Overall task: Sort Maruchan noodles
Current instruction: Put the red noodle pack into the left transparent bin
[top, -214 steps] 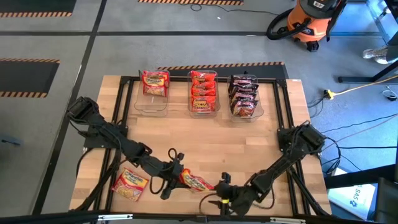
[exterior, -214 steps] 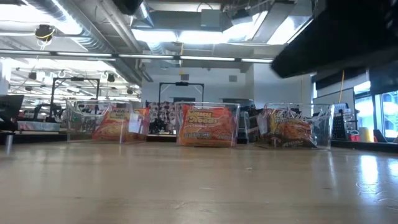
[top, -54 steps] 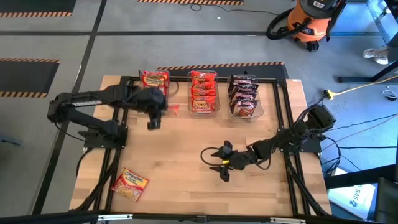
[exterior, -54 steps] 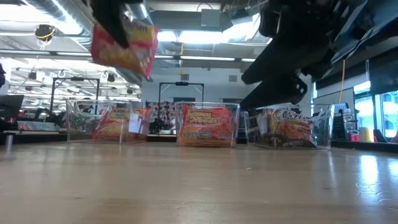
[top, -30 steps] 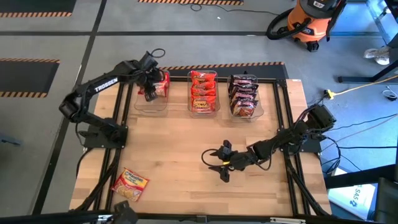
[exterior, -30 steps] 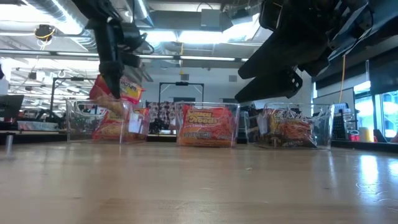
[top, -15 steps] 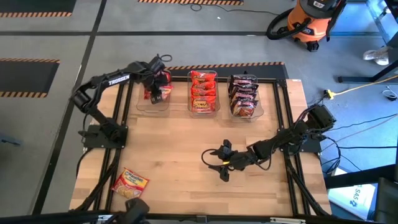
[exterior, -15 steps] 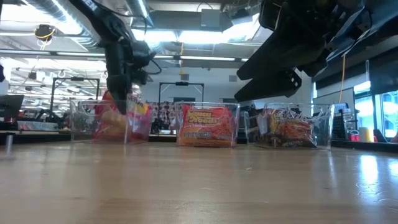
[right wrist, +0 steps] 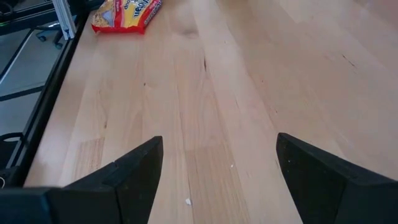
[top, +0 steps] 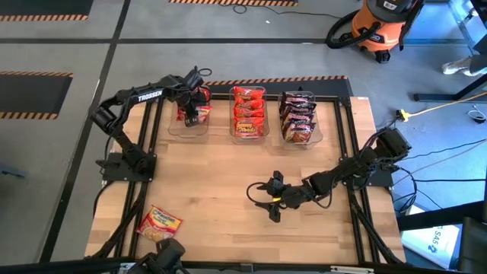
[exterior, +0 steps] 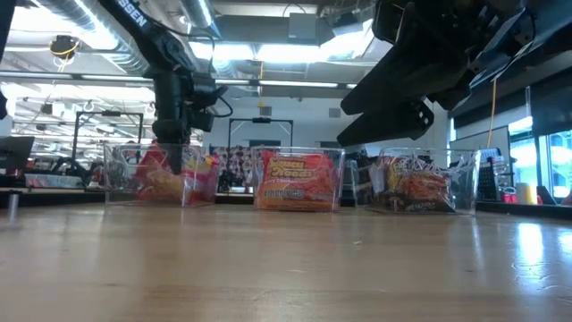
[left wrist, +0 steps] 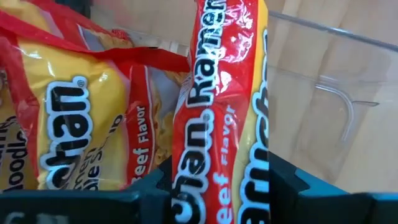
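The pale wooden surface (top: pixel 228 175) stands on a grey concrete floor (top: pixel 61 46). Black-and-orange hazard tape (top: pixel 34 74) marks the floor at nine o'clock and along the twelve o'clock edge. An orange shop vacuum (top: pixel 378 24) sits at one o'clock, and a yellow cable (top: pixel 434 109) runs across the floor at three o'clock. In the low view, ceiling lights (exterior: pixel 268 52) and silver ducts (exterior: pixel 98 36) hang overhead, with bright windows (exterior: pixel 559 165) at three o'clock.

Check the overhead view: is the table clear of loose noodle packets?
No, one yellow-and-red noodle packet lies on the table near its front left corner, outside the three bins.
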Controlling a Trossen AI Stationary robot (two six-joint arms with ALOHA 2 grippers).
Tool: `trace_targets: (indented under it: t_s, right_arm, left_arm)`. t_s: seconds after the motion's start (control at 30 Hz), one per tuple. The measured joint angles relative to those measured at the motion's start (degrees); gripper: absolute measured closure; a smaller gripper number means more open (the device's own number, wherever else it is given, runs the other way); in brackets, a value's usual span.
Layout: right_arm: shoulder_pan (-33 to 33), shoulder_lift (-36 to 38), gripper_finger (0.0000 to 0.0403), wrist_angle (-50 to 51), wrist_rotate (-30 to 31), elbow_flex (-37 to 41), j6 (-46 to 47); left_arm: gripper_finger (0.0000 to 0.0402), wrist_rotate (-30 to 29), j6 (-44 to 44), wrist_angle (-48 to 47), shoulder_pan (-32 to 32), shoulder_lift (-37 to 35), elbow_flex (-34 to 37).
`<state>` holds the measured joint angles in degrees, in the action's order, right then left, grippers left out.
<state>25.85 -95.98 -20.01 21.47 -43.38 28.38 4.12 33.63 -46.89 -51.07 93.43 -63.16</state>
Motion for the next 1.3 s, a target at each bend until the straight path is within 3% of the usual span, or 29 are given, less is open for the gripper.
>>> trace_targets:
  t_s: [0.33, 0.87, 1.03, 1.3]
  right_arm:
    - [0.0, 0.0, 0.0112, -0.04, 0.57, 0.0, 0.02]
    - [0.0, 0.0, 0.0112, -0.07, 0.57, 0.0, 0.24]
    - [0.0, 0.0, 0.0112, -0.06, 0.42, 0.0, 0.26]
    - [0.0, -0.02, 0.0112, -0.39, -1.25, -0.02, 4.16]
  left_arm:
    - [0.0199, -5.1, -0.04, -0.01, -0.02, 0.07, 0.0]
    - [0.0199, -8.22, -3.55, -0.15, 0.57, -2.81, 0.0]
    - [0.0199, -9.88, -7.75, -0.14, 1.26, -6.51, 0.0]
    - [0.0199, -6.22, -10.94, -0.82, 7.74, -16.52, 0.0]
